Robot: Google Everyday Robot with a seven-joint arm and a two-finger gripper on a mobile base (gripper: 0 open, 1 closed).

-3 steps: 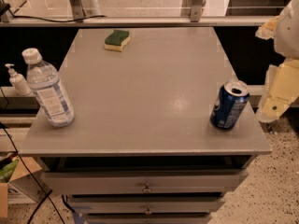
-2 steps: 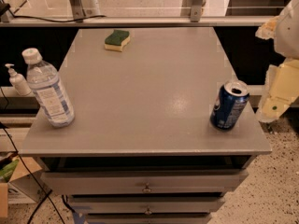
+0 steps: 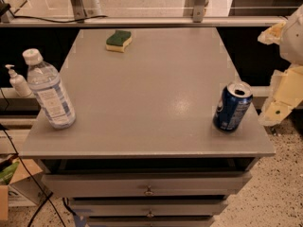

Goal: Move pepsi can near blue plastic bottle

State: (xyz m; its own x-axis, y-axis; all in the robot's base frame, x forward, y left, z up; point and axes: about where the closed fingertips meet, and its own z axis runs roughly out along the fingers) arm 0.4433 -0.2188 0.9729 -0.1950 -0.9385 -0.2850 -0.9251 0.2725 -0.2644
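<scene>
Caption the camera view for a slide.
Pepsi can front right on table, blue plastic bottle front left, sponge at back, pincer beyond the right edge.

Grey drawer cabinet (image 3: 156,93), speckled floor (image 3: 280,190), metal rail (image 3: 142,21) behind

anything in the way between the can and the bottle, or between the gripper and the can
Nothing visible. The can stands at the table's front right, the bottle at the front left, with only bare tabletop between. The sponge lies far back, off that line. The gripper hangs just right of the can, with nothing between them.
</scene>
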